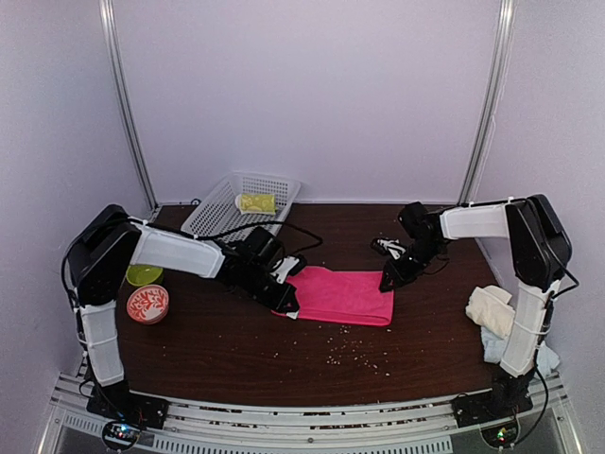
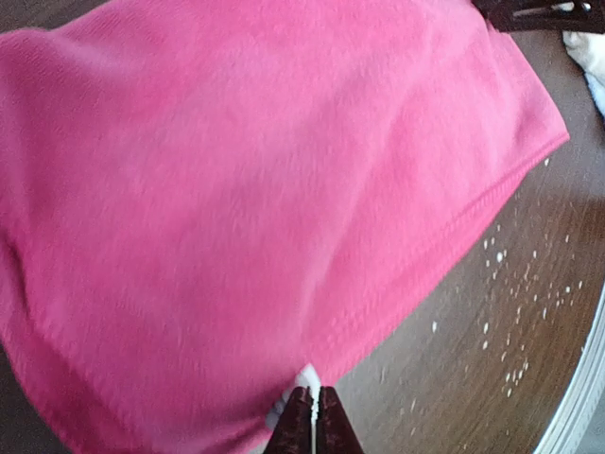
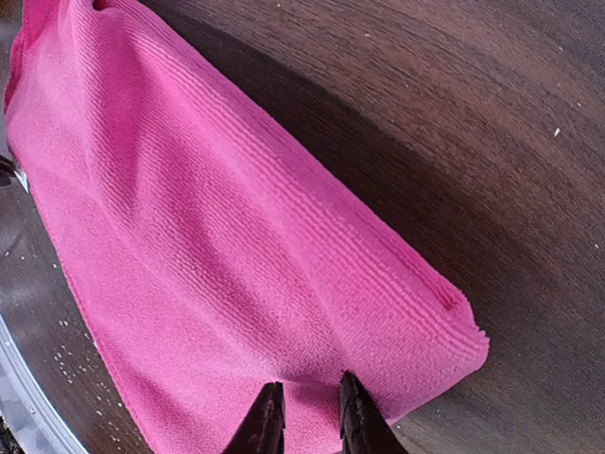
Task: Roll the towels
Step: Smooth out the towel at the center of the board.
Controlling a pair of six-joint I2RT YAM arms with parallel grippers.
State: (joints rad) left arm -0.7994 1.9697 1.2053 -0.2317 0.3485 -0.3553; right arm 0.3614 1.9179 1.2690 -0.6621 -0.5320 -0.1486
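A hot-pink towel (image 1: 345,293) lies folded flat in the middle of the dark table. My left gripper (image 1: 288,305) is at its near left corner, shut on the hem where a small white tag (image 2: 308,378) sticks out of the towel (image 2: 265,189). My right gripper (image 1: 389,281) is at the far right corner, and its jaws (image 3: 310,416) pinch a fold of the towel (image 3: 236,265), which creases toward them. A lime-yellow towel (image 1: 256,202) lies rolled in the white basket (image 1: 213,216). A cream towel (image 1: 490,307) and a pale-blue towel (image 1: 496,348) lie heaped at the right edge.
A red-and-white bowl (image 1: 147,304) and a green lid (image 1: 144,275) sit by the left arm's base. Pale crumbs (image 1: 350,350) are scattered on the table in front of the pink towel. The metal rail (image 1: 302,416) runs along the near edge.
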